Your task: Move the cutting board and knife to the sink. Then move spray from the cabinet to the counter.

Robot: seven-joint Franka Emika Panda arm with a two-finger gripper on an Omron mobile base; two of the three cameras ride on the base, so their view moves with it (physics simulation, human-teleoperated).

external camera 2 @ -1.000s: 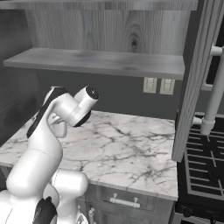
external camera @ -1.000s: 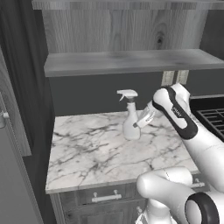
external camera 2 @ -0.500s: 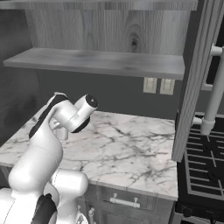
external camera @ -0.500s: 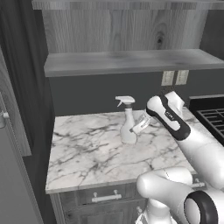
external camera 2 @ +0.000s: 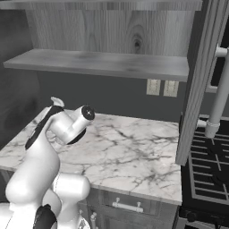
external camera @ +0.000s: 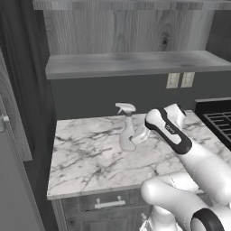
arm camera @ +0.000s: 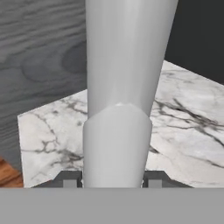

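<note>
The pale grey-white spray point(external camera: 127, 130) stands upright at the middle of the white marble counter point(external camera: 85, 158), its base at or just above the slab; I cannot tell which. My gripper point(external camera: 136, 136) is shut on the bottle's lower body from the right. In the hand view the spray point(arm camera: 124, 87) rises between my two dark fingertips point(arm camera: 67, 179), with the counter point(arm camera: 183, 118) behind it. In the right base view its nozzle point(external camera 2: 57, 102) peeks out behind my arm. The cabinet's open grey shelf point(external camera: 135, 63) hangs above. The cutting board, knife and sink are out of view.
A black grated stove point(external camera: 219, 118) borders the counter on the right. In the right base view an open cabinet door point(external camera 2: 197, 80) with a bar handle stands over the counter's right end. Wall outlets point(external camera: 179, 80) sit on the dark backsplash. Drawers point(external camera: 108, 204) lie below.
My gripper has carried the spray down and slightly to the left, closer to the counter top. The grip on the bottle has stayed the same.
</note>
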